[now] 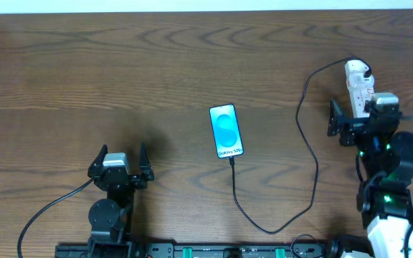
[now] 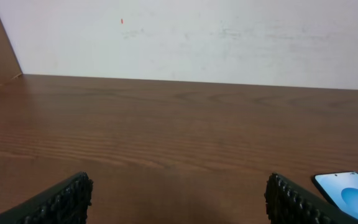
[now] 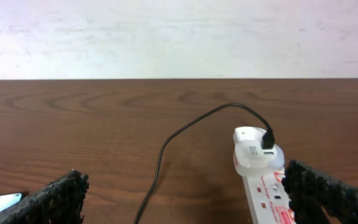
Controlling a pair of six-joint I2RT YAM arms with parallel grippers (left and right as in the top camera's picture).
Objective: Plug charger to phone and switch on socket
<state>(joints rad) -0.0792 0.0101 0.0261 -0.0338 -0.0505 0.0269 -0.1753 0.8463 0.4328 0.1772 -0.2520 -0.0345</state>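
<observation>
Both jaws stand wide open, empty. Charger looks seated in the phone, well right of the left jaws. Switching comes next: the right jaws must press the socket just ahead, at their right side. Its switch is half hidden; the plug joint too small to confirm.

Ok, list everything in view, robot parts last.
phone: one, blue screen, table centre.
charger: one, black cable running from the phone's lower edge in a loop to its white adapter.
socket: one, white with red markings, far right, adapter plugged in at its far end.
table: one, brown wood, under everything.
wall: one, white, behind the table.
left gripper: one, black, open, empty, near left.
right gripper: one, black, open, at the socket's near end.
</observation>
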